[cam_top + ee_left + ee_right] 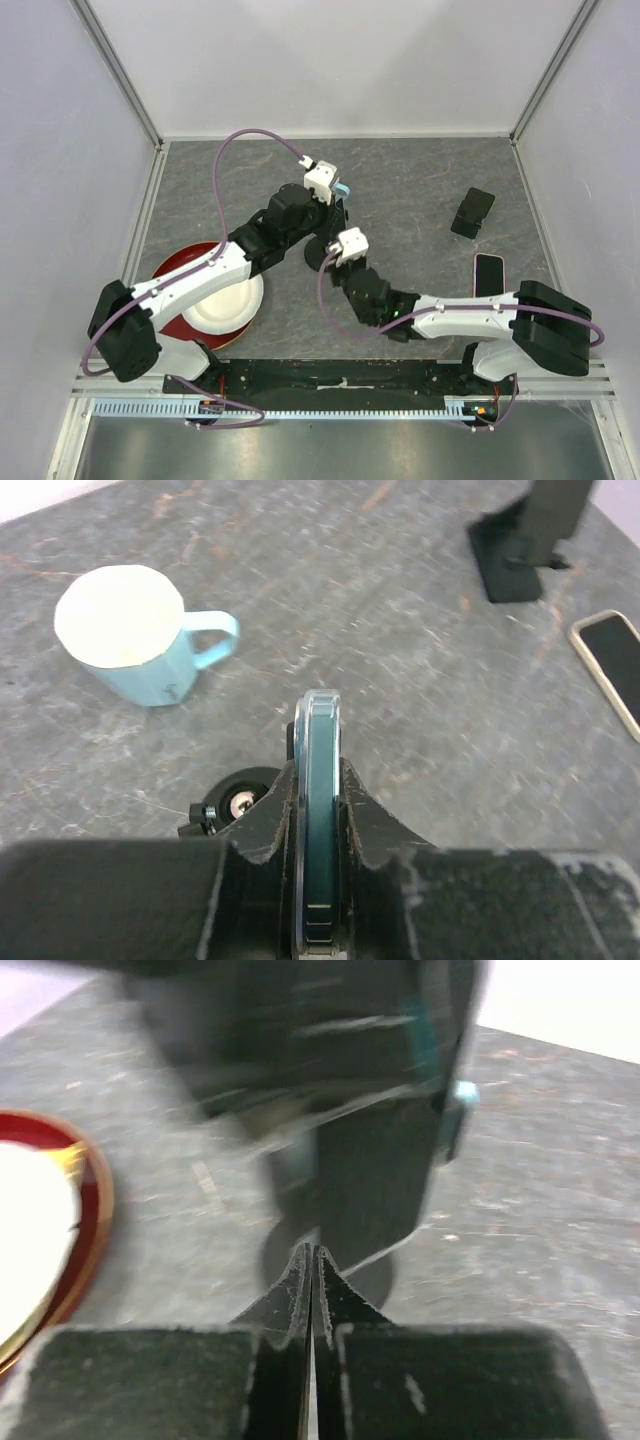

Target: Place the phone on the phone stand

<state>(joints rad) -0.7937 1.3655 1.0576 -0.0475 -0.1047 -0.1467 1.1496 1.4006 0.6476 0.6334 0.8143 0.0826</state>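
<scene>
My left gripper is shut on a teal phone, held edge-on above the table. Just below and to its left lies the round black base of a phone stand. In the top view my left gripper hovers over that stand, and the phone is hidden under the gripper. My right gripper is by the stand's post. In the right wrist view it is shut and empty, with the stand's post right in front and the blurred phone above.
A light blue cup stands behind the stand. A second black stand and a second phone with a pink rim lie at the right. A red plate with a white plate on it lies at the left.
</scene>
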